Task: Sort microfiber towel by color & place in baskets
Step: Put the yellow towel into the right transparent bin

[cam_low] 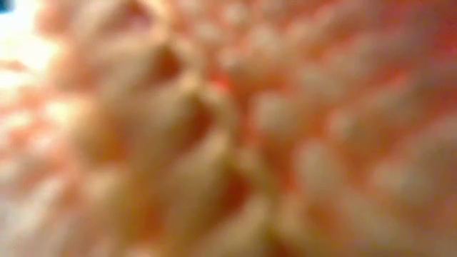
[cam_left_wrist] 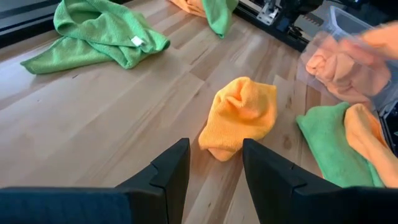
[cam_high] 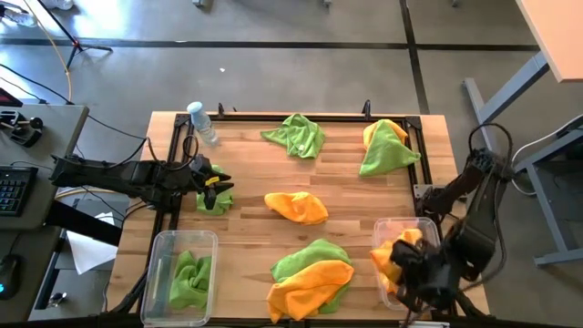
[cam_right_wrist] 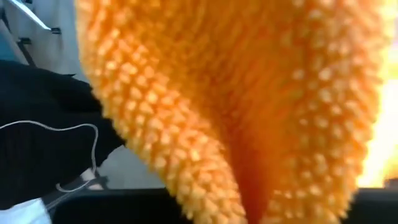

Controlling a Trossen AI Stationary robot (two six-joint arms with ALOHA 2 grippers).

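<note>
Orange towel [cam_high: 393, 255] apparently in right gripper [cam_high: 410, 269], over basket [cam_high: 428, 226]

The table [cam_high: 246, 228] was pale wooden planking, smooth with a matt grain, edged by a black metal frame [cam_high: 301, 116]. The lime green towels, like the one at the far side [cam_high: 296, 135], looked soft and fuzzy, matt cloth, one showing a small white label [cam_left_wrist: 137, 41]. The orange-yellow towel at mid-table [cam_left_wrist: 241, 115] showed fine nubbly pile. Close up in the right wrist view, orange cloth [cam_right_wrist: 249, 99] read as knobbly microfibre loops. The clear plastic bin [cam_high: 185, 276] looked glossy and see-through; the small bottle [cam_high: 201, 121] was clear plastic too.
</note>
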